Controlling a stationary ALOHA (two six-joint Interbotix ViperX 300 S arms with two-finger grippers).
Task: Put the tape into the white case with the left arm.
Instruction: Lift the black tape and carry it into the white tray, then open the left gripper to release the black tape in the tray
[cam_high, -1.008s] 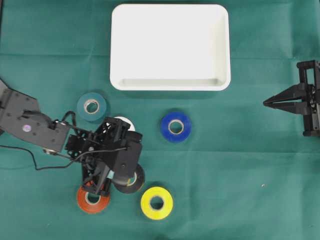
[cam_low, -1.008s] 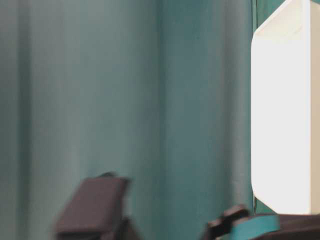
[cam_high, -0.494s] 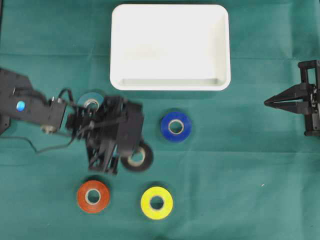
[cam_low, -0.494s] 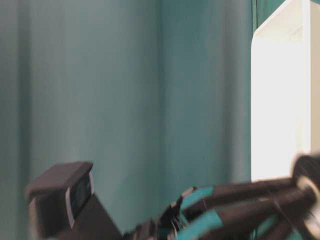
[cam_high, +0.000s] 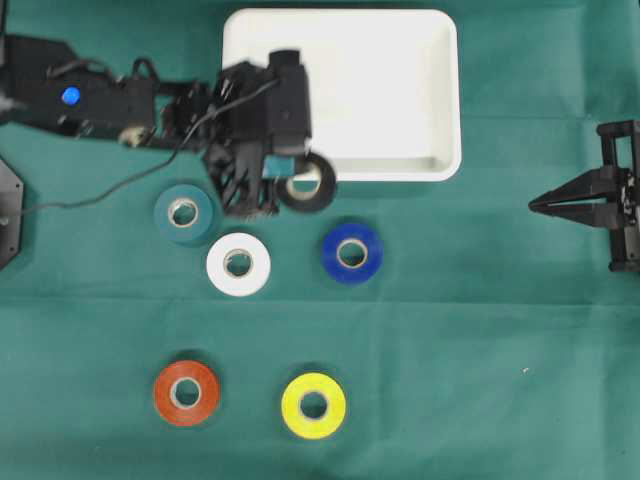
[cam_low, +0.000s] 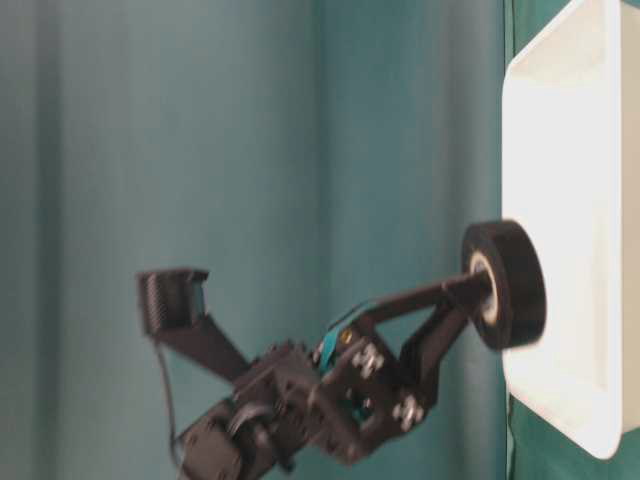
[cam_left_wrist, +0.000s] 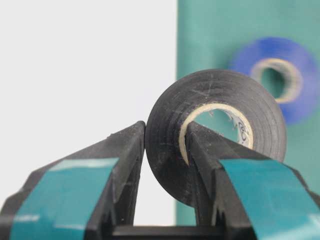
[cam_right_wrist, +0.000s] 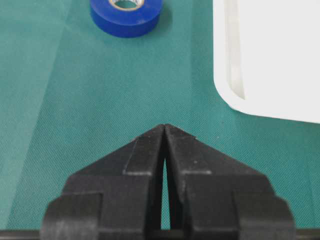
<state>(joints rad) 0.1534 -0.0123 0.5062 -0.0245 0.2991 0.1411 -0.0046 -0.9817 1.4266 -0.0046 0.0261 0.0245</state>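
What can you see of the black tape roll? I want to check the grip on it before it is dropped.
The black tape roll is matte black with a pale cardboard core. The left gripper holds it clear of the cloth, one finger outside its wall and one inside the core. It hangs at the near rim of the white case.

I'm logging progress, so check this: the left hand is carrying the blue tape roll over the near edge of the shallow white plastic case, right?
Not quite. The left hand is carrying the black tape roll, not the blue one, over the near edge of the shallow white plastic case. The overhead view shows the blue tape roll lying on the green cloth.
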